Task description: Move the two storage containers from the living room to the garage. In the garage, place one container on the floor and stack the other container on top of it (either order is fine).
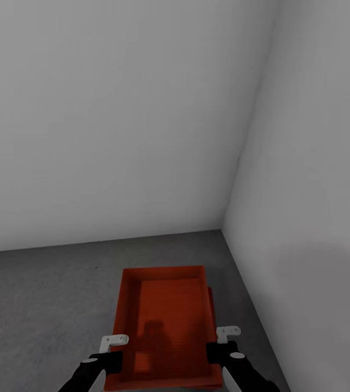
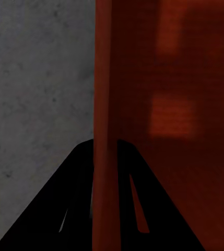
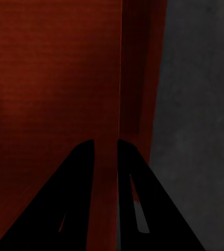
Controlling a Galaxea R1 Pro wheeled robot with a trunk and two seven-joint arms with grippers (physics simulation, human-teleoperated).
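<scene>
An orange-red open-top storage container sits in the garage corner, over the dark grey concrete floor. My left gripper is shut on its left wall, one finger inside and one outside. My right gripper is shut on its right wall the same way. A thin red strip of the second container shows beneath it along the right side, and its rim appears beside the gripped wall. Whether the upper bin rests fully on the lower one I cannot tell.
Plain grey-white walls meet in a corner just beyond the bins; the right wall stands close to the containers. Open concrete floor stretches to the left.
</scene>
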